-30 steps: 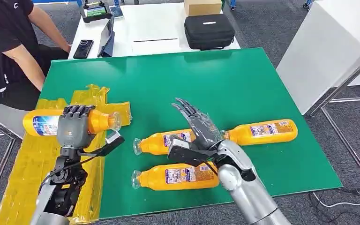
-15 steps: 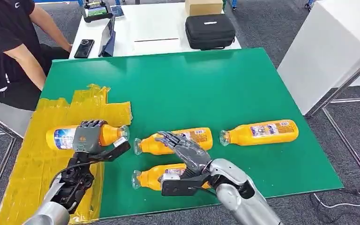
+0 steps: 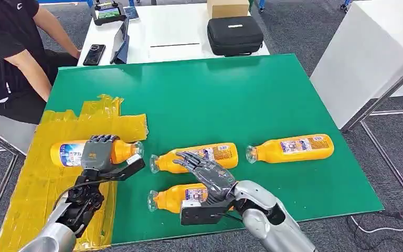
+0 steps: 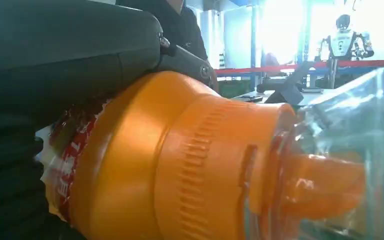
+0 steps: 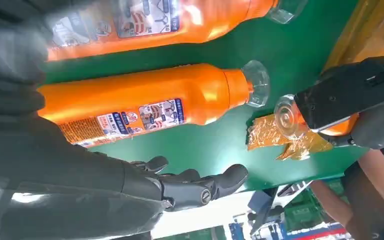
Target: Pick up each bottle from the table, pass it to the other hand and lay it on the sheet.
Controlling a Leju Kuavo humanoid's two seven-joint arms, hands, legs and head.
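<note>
The left hand (image 3: 98, 152) grips an orange bottle (image 3: 73, 154) around its middle, holding it lying sideways over the yellow sheet (image 3: 57, 131) at the left edge of the green desk (image 3: 231, 94), its clear cap pointing toward the desk's middle. The right hand (image 3: 205, 171) is open, fingers spread, holding nothing, hovering between two more bottles: one just beyond it (image 3: 220, 153) and one nearer the desk's front edge (image 3: 170, 199). A fourth bottle (image 3: 291, 147) lies farther right, well apart. A person (image 3: 10, 52) sits beyond the sheet

Silver arms, black cables, grey right hand (image 3: 210, 176) with dark fingers.
</note>
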